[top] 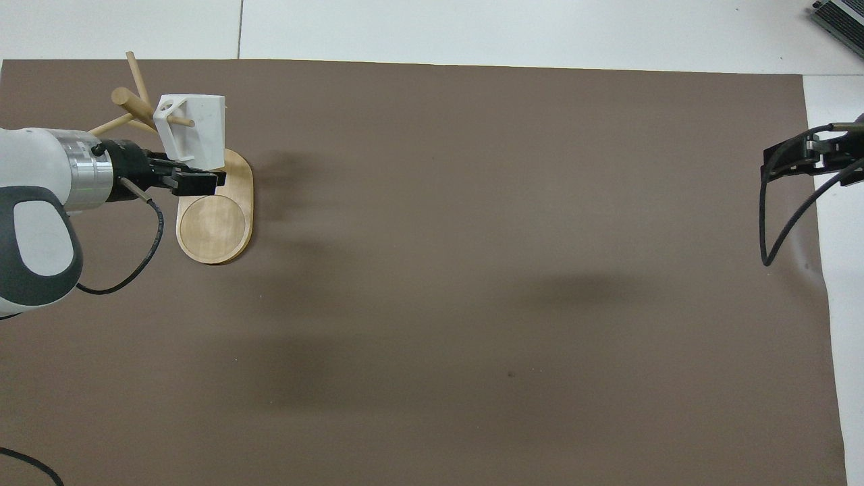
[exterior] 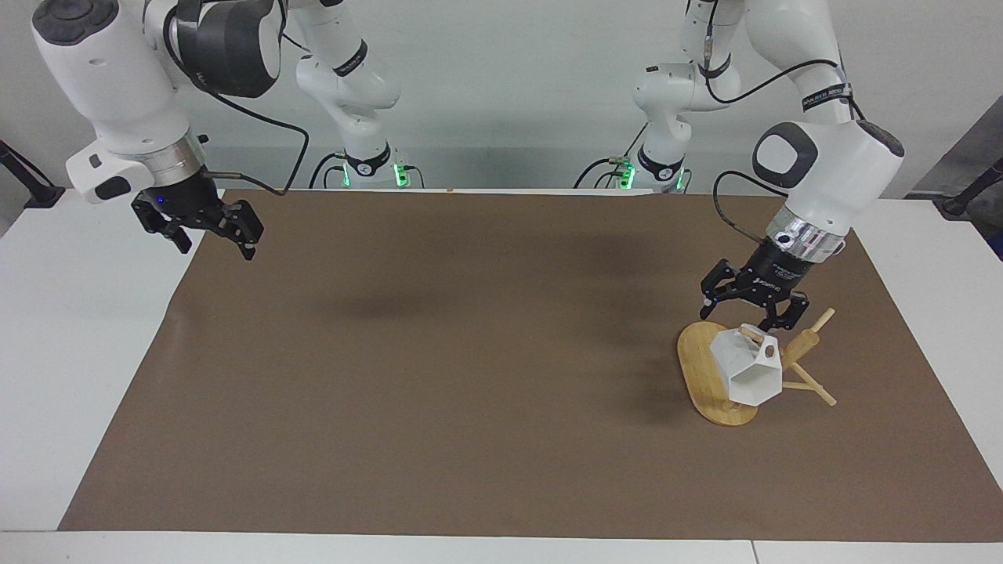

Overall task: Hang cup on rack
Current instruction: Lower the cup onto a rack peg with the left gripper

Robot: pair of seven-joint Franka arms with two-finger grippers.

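cup [exterior: 748, 372] hanging on rack [exterior: 709, 376] peg, left gripper [exterior: 752, 307] open above

- My left tool [exterior: 754, 307], jaws apart, hangs just above the cup [exterior: 750, 374] at frame right.
- The cup hangs on the rack [exterior: 717, 376].
- My right tool [exterior: 205, 227] waits, open, upper left.

We are seeing a matte white cup [exterior: 748, 374] hanging on a light bamboo-coloured rack [exterior: 709, 376], whose pale tan base is showing a faint round ring in its grain. Under the rack, a plain dull brown mat [exterior: 470, 376] is lying with no pattern, and around the mat the table [exterior: 70, 329] is showing white. The left gripper [exterior: 754, 307] over the rack and the right gripper [exterior: 205, 232] are both showing black, on glossy white arms with dark grey caps and silver wrist rings.
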